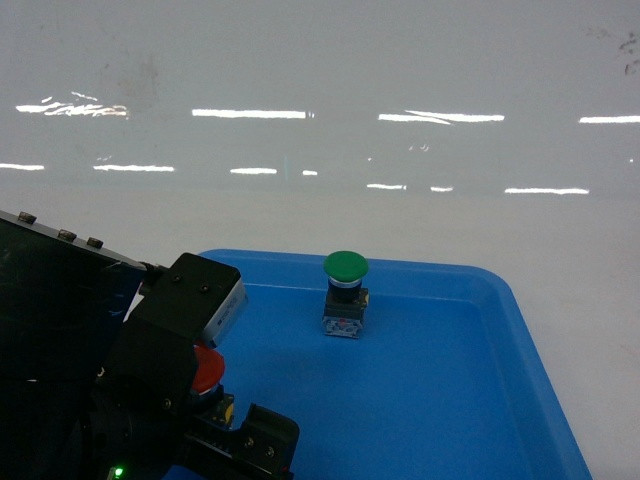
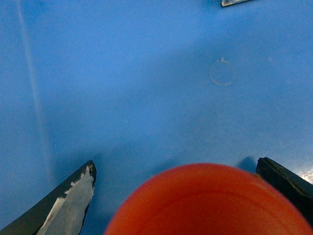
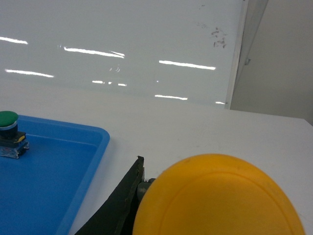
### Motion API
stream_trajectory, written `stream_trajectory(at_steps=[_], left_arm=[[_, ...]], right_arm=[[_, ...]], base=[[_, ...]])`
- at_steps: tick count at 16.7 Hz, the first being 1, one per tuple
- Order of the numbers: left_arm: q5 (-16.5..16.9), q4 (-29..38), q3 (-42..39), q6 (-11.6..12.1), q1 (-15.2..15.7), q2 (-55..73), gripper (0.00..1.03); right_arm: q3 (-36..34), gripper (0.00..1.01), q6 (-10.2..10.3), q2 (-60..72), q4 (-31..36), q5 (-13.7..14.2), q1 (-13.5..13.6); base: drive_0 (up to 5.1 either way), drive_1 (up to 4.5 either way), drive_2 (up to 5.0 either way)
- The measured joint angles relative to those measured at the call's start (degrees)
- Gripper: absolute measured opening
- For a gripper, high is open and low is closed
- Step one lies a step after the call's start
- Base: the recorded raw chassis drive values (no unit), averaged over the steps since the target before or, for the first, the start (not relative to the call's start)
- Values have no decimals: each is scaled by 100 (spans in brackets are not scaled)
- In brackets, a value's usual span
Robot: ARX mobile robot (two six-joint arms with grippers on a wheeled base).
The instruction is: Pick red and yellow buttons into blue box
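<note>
We see red button (image 2: 208,203) between fingers of open left claw (image 2: 195,196) over blue tray (image 1: 470,400), yellow button (image 3: 220,198) gripped in right claw (image 3: 195,205) above white desk (image 3: 195,127), green button (image 1: 346,292) upright on tray.

Red button (image 2: 208,203) cap between my left gripper (image 2: 188,196) fingers: smooth plastic, satin sheen. Finger (image 2: 68,203) on one side is matt black, coating worn through to bare grey. Tray floor (image 2: 146,88) ahead of it: smooth blue plastic, faint moulded ring mark. Yellow button (image 3: 220,198) cap at my right gripper: smooth plastic, low gloss. Beyond it, table (image 3: 195,127) is white and matt, with glossy wall behind mirroring light strips. Green button (image 1: 346,265) cap: glossy plastic.
</note>
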Motion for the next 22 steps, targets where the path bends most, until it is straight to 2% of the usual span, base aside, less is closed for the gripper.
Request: stream_trajectory(at_steps=[2,5,7,8,9,13,16,18,22], left_arm=[[170,81,11,-11,111,72,83],[175,140,15,-37,190,85,53],[146,203,-9,-63,195,85,37],[74,426,-184,-79,262,4,35],[33,501,-343,-72,468,-337,35],[203,566,-577,-70,1058,-2015,35],[385,675,-1023,-291,1661,-3335,35],[376,400,-1207,-358,1792,-4074,35],[284,-352,-1456,-431,1794,-5425,35]], right_arm=[[0,35,0,0,0,0,0],[0,35,0,0,0,0,0],[0,35,0,0,0,0,0],[0,35,0,0,0,0,0],[0,35,0,0,0,0,0],[0,35,0,0,0,0,0],[0,35,0,0,0,0,0],[0,35,0,0,0,0,0],[0,35,0,0,0,0,0]], base=[[0,0,0],[0,0,0],[0,0,0],[0,0,0],[0,0,0],[0,0,0],[0,0,0],[0,0,0],[0,0,0]])
